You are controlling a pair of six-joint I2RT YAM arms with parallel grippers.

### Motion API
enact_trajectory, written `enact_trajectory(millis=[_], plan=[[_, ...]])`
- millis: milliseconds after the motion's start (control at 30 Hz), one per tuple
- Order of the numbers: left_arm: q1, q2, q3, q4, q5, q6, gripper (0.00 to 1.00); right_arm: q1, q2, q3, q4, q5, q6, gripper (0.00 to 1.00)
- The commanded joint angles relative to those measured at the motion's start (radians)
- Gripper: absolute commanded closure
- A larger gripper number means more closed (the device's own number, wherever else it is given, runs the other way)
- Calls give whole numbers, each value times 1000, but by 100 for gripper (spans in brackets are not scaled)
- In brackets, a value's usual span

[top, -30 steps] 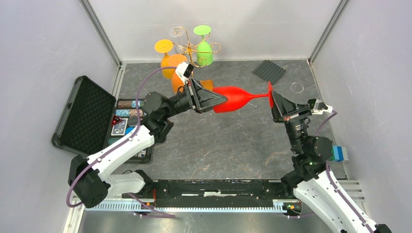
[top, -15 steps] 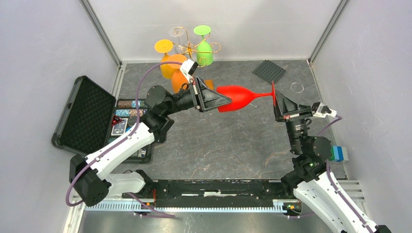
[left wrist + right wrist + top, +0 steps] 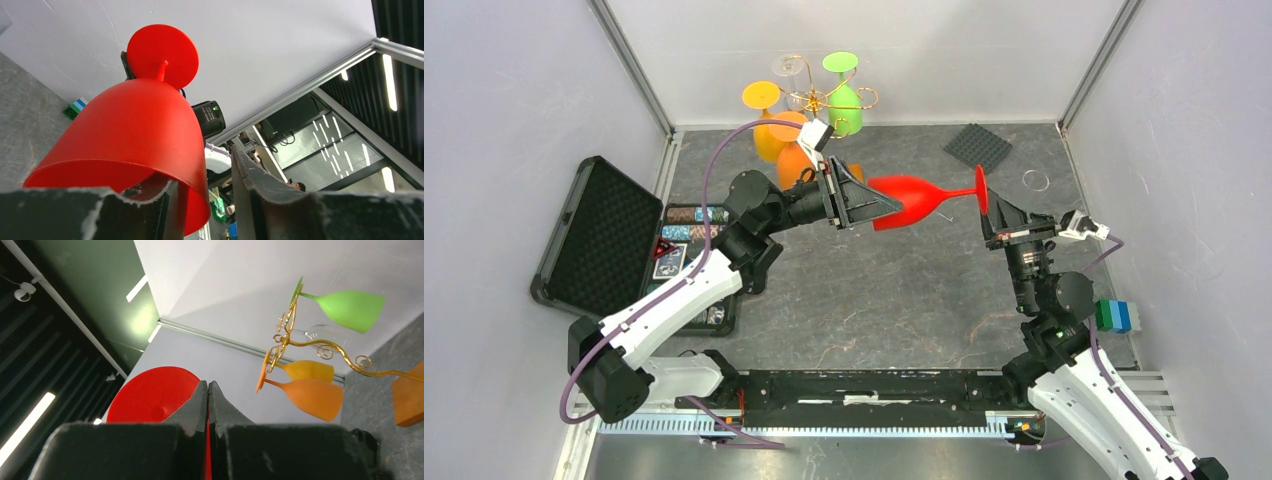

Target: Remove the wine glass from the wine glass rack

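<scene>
The red wine glass hangs level in the air just in front of the wine glass rack, off its gold arms. The right tool is clamped tight on the rim of the glass's foot. The left tool stands narrowly parted astride the bowl's wall, with a gap showing.

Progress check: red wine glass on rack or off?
Off: the red wine glass hangs sideways, clear of the wine glass rack, right end effector shut on its foot.
</scene>
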Motion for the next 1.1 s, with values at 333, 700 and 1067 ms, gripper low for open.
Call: enact_trajectory(millis=[333, 700, 1067], plan=[[-5, -40, 47, -117, -49, 163, 98, -1, 5, 31, -48, 31, -30, 100], [-7, -45, 149, -564, -267, 535, 98, -1, 77, 209, -318, 139, -435, 42], [-154, 264, 466, -1050, -617, 813, 98, -1, 131, 478, -631, 239, -1038, 38]])
